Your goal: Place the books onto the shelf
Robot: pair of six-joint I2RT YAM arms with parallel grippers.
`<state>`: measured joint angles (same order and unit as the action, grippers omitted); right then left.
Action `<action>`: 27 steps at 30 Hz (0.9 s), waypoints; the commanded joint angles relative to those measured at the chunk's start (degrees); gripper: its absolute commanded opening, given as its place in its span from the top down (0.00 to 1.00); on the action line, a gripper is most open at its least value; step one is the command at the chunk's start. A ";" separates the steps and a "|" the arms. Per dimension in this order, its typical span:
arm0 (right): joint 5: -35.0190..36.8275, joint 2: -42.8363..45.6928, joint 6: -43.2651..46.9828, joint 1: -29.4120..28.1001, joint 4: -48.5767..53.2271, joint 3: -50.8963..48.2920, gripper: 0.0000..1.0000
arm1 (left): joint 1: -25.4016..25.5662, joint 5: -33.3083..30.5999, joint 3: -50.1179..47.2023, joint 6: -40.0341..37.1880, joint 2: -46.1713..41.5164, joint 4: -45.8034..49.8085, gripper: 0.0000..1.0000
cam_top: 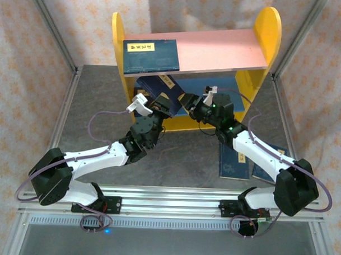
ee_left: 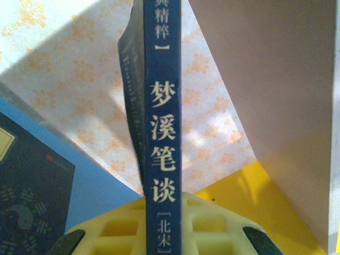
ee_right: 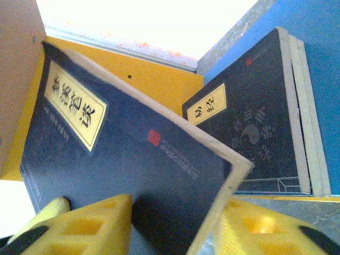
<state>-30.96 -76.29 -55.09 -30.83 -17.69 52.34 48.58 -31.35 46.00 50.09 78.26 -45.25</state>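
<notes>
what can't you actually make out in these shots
- top view: lower-board book, partly hidden behind the left arm
- top view: table books, partly covered by the right arm
- right wrist view: whether the right claw grips the held book; pad contact unclear
- left wrist view: spine title, cut off by top edge

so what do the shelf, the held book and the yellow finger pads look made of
The shelf looks like painted wood or board: flat, matte pink, blue and yellow faces. The held book is paper with a smooth card cover of faint sheen; cream page edges show. The finger pads look like matte yellow plastic or rubber, hard to say which, moulded with open cells.
</notes>
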 commanded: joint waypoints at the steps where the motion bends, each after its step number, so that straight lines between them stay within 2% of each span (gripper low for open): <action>1: 0.86 -0.39 0.86 -0.23 -2.66 2.40 0.68 | -0.31 -1.51 -0.14 -0.06 0.29 -3.19 1.00; 3: 1.22 -0.31 1.83 -0.16 -2.18 2.77 0.75 | -0.30 -1.80 -0.10 -0.21 0.09 -2.21 0.99; 8: 1.51 0.33 5.78 0.57 -1.75 3.60 0.87 | -0.26 -3.48 -0.48 0.50 -1.20 1.07 0.72; 13: -0.20 1.23 11.09 2.36 -1.43 4.78 0.91 | -0.59 -2.93 -0.10 -1.01 -3.24 5.47 0.54; 17: -3.51 1.45 14.76 4.54 -0.74 5.90 0.94 | -1.10 -3.36 -0.19 -1.18 -6.32 11.32 0.49; 27: -9.76 -0.87 21.48 7.80 3.98 9.52 0.96 | -4.37 -3.02 -0.27 -1.90 -16.14 28.20 0.46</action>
<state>-37.50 -76.64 -36.67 -24.16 -13.15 59.05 45.32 -33.12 45.58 49.43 64.40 -24.38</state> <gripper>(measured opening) 0.063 0.539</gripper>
